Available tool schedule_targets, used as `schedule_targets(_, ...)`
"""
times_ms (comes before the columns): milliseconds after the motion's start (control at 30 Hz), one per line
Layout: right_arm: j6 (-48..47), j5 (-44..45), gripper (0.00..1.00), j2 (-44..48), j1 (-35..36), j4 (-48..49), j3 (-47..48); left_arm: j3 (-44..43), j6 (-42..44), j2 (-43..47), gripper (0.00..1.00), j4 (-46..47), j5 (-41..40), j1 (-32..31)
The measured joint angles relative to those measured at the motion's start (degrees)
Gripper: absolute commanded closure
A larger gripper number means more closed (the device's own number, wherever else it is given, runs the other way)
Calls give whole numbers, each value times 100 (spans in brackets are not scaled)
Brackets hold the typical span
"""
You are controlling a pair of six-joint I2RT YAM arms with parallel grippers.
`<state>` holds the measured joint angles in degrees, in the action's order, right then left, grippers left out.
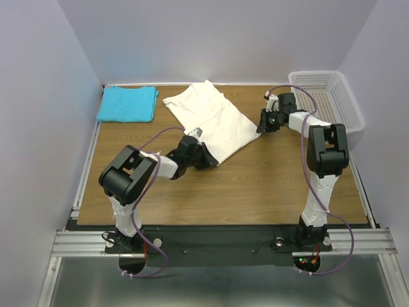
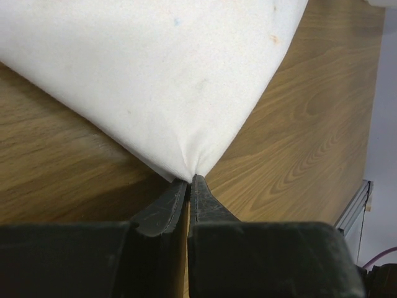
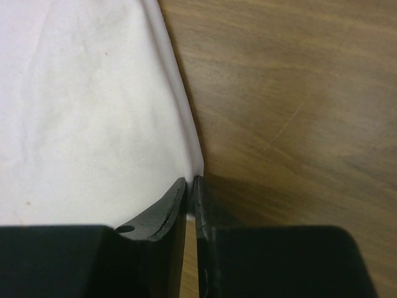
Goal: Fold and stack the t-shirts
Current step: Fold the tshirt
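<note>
A cream-white t-shirt lies spread on the wooden table, slanting from back left to front right. My left gripper is shut on its near bottom corner; in the left wrist view the cloth puckers into the closed tips of that gripper. My right gripper is shut on the shirt's right corner, and the right wrist view shows the shirt edge pinched between the tips of that gripper. A turquoise-blue t-shirt lies folded at the back left, apart from both arms.
A white mesh basket stands at the back right, just beyond the right arm's elbow. Purple cables loop over both arms. Grey walls close in the table's left, back and right sides.
</note>
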<state>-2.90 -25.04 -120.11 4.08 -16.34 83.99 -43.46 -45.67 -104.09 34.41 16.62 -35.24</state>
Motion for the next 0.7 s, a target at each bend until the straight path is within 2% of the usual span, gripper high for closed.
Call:
schedule_targets(100, -46, 4, 99, 208, 0, 42, -350, 140, -15, 15, 90, 76, 116, 2)
schedule_targets(267, -186, 118, 99, 739, 0, -48, -984, 492, -11, 306, 90, 46, 352, 0)
schedule_targets(567, -621, 485, 99, 2391, 2, -487, -2680, 960, 105, 1012, 89, -597, 785, -184)
schedule_targets(700, -800, 697, 97, 3104, 2, -765, -3257, 1126, 170, 1296, 82, -975, 903, -273)
